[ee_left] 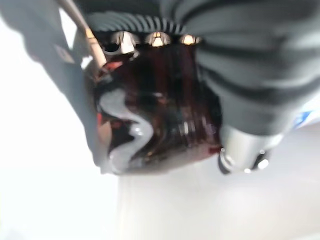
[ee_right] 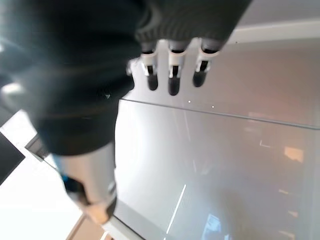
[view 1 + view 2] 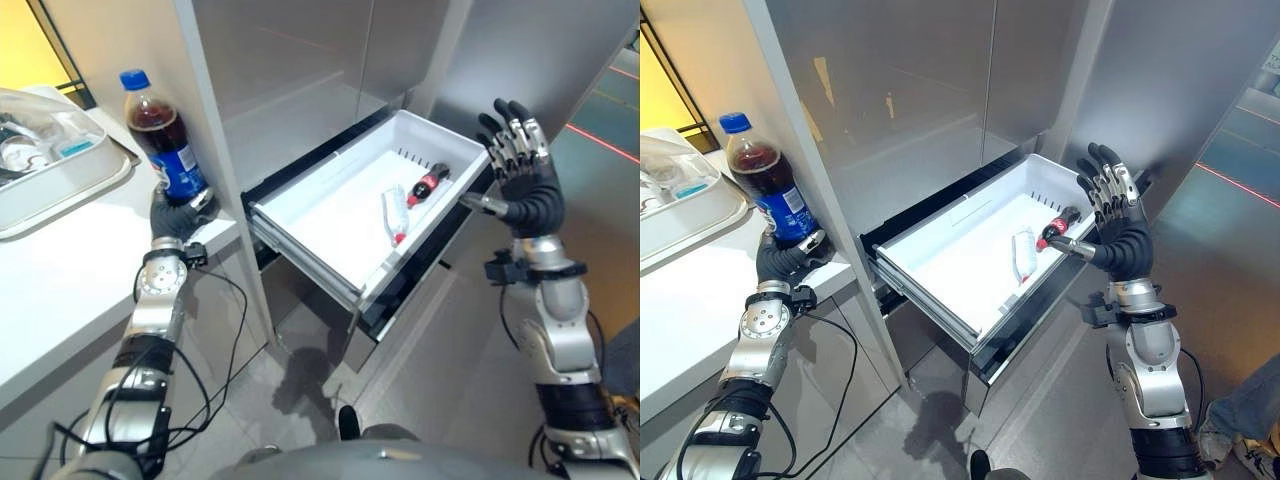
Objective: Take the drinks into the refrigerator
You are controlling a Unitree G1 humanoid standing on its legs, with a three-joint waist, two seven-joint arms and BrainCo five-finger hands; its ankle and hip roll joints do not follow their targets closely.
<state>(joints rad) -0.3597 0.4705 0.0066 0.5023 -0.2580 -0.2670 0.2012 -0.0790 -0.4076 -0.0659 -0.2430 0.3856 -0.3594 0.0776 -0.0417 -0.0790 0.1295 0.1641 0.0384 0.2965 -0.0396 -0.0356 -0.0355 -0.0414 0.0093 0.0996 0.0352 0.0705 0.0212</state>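
A white surface [image 3: 60, 270] is running along the robot's left, ending against a tall refrigerator [image 3: 300, 80] with brushed grey metal doors. A grey tiled floor [image 3: 1240, 230] is spreading out to the right, crossed by a thin red line. On the surface, toward its far end, a white plastic tray [image 3: 60, 190] with rounded corners is sitting, holding small items too blurred to name.

At the foot of the refrigerator a white plastic drawer [image 3: 300, 225] is standing pulled out, deep and rectangular, with a dark front edge. Two small bottles are lying on their sides inside it, close together: a dark cola bottle [image 3: 428, 183] with a red label, and a clear bottle [image 3: 396, 212] with a red cap just beside it.

The left hand [image 3: 178, 213] is gripping the base of a large cola bottle [image 3: 160, 135], its fingers curling round the lower part. That bottle is standing upright at the edge of the surface, right beside the refrigerator's side wall; it is smooth clear plastic filled with dark liquid, with a blue cap and a blue label. In the left wrist view the dark, glossy bottle wall is pressing close against the fingers [image 1: 155, 40].

The right hand [image 3: 515, 150] is hanging in the air above the drawer's right corner, fingers spread straight and holding nothing, well apart from the large bottle
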